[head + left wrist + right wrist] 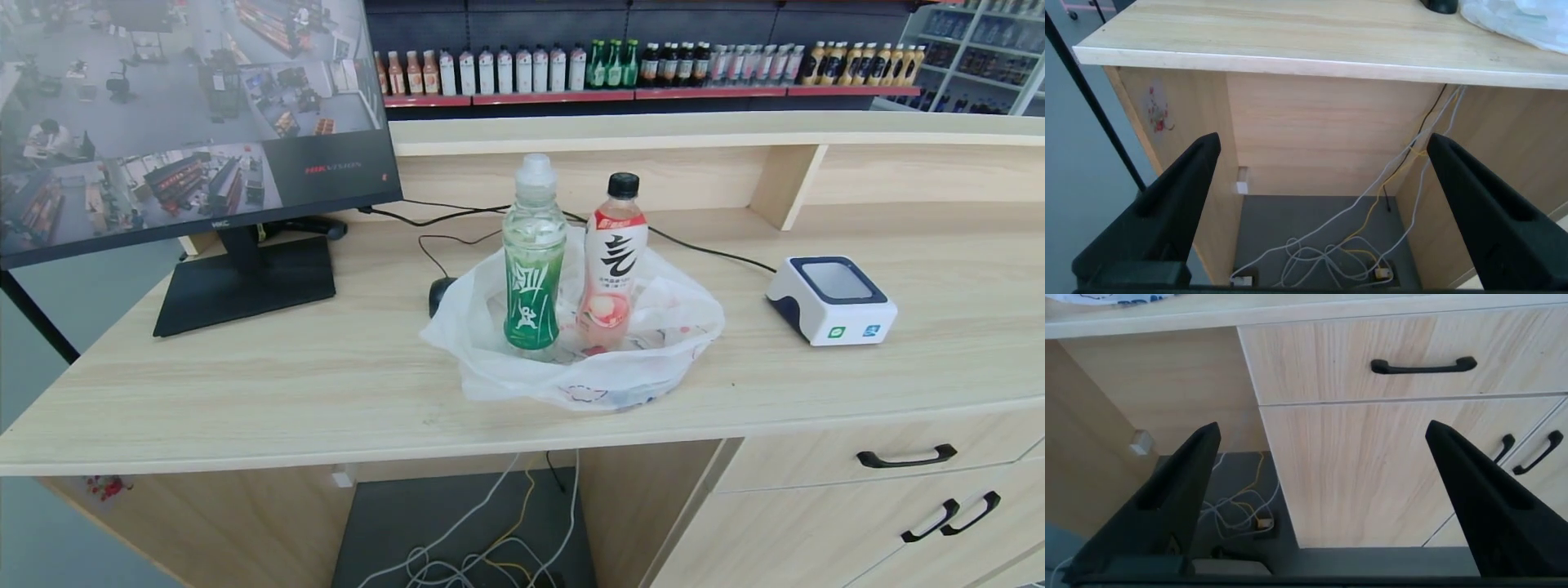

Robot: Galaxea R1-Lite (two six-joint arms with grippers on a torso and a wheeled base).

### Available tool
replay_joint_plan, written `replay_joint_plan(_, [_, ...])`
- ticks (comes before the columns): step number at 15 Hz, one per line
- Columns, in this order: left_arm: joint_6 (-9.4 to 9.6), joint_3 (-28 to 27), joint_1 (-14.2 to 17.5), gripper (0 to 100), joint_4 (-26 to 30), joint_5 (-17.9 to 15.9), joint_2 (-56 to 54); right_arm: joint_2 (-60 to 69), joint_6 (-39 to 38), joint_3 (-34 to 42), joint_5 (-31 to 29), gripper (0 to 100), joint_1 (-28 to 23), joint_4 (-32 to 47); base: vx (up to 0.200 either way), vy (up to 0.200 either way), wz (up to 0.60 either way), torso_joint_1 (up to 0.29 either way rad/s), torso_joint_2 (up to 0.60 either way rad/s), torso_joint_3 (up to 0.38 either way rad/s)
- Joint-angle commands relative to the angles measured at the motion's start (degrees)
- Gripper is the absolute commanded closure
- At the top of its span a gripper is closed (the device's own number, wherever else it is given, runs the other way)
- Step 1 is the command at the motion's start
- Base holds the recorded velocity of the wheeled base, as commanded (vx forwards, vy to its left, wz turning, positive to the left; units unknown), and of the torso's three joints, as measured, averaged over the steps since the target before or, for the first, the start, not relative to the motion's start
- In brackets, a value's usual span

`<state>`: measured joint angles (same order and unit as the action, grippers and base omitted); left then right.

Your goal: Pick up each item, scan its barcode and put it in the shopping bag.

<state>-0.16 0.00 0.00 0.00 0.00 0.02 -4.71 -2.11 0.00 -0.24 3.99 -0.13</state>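
A green bottle (534, 261) with a white cap and a pink bottle (611, 265) with a black cap stand upright inside the white plastic shopping bag (682, 327) on the middle of the wooden counter (245, 384). The white barcode scanner (829, 300) sits to the bag's right. My left gripper (1323, 180) is open, in front of the counter's front edge, facing the knee space with cables. My right gripper (1323, 469) is open too, in front of the counter, above the height of its top, with nothing between its fingers.
A monitor (188, 114) on a black stand occupies the counter's left. A black mouse (439, 294) and cables lie behind the bag. A raised shelf ledge (702, 131) runs along the back. Drawers with black handles (906, 457) are under the counter's right.
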Motion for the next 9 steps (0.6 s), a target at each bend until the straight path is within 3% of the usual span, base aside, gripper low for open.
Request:
replay_joint_plan(1, [-0.02,0.0,0.0,0,0.0,0.0,0.0,-0.3,0.0,0.0,0.0,0,0.1,0.0,0.0,-0.2,0.0,-0.007,-0.01,0.002])
replay_joint_plan(9, [-0.11,0.0,0.0,0,0.0,0.0,0.0,-0.3,0.0,0.0,0.0,0,0.0,0.0,0.0,-0.2,0.0,0.004,0.0,0.003])
